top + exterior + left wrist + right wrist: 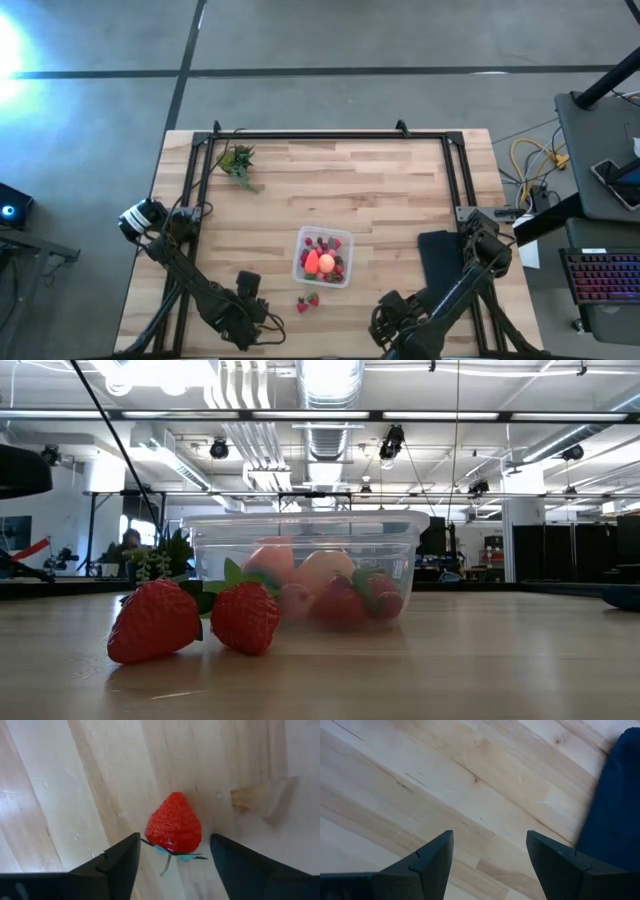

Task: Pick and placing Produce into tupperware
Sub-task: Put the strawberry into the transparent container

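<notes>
Pick step in hand: three strawberries are left on the counter, two lying side by side just in front of the tupperware, near its front wall; whether they touch it I can't tell.

Left pincer is open, fingers either side of one strawberry, berry not gripped. In the high view the left pincer sits near the front edge, left of those two berries.

Right pincer is open over bare wood beside the dark pad, waiting.

Next move, my read: ease forward so the berry sits fully between the fingers, close gently, lift, carry over the tupperware rim.

Tupperware: clear, square, rounded corners, already holding several berries and an orange-pink fruit. Berries are red, pitted, green tops.
</notes>
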You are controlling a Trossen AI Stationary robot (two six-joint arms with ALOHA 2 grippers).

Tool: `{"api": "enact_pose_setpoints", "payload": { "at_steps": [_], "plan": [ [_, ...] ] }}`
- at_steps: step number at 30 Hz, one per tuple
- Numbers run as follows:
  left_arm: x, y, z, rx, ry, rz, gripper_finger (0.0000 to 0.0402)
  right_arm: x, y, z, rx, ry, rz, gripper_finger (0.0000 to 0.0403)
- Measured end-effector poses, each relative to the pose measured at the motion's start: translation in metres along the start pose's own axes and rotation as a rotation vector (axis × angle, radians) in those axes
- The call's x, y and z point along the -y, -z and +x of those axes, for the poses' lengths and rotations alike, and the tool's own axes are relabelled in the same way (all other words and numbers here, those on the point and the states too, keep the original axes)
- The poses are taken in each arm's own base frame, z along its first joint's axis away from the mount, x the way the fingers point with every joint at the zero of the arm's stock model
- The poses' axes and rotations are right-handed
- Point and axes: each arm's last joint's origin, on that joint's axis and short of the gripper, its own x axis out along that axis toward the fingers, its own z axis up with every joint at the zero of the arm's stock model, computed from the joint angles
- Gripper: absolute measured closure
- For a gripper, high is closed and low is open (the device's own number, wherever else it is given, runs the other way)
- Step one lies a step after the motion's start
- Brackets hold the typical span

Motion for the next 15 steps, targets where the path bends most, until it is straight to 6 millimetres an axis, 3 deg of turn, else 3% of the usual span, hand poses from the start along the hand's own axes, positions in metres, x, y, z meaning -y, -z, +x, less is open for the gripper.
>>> {"api": "enact_pose_setpoints", "payload": {
  "at_steps": [15],
  "plan": [
    [-0.0025, -0.0040, 0.0014, 0.020, 0.011, -0.016, 0.0277, -0.0016, 0.0011, 0.0018, -0.005, -0.015, 0.002, 0.0158]
  ]
}}
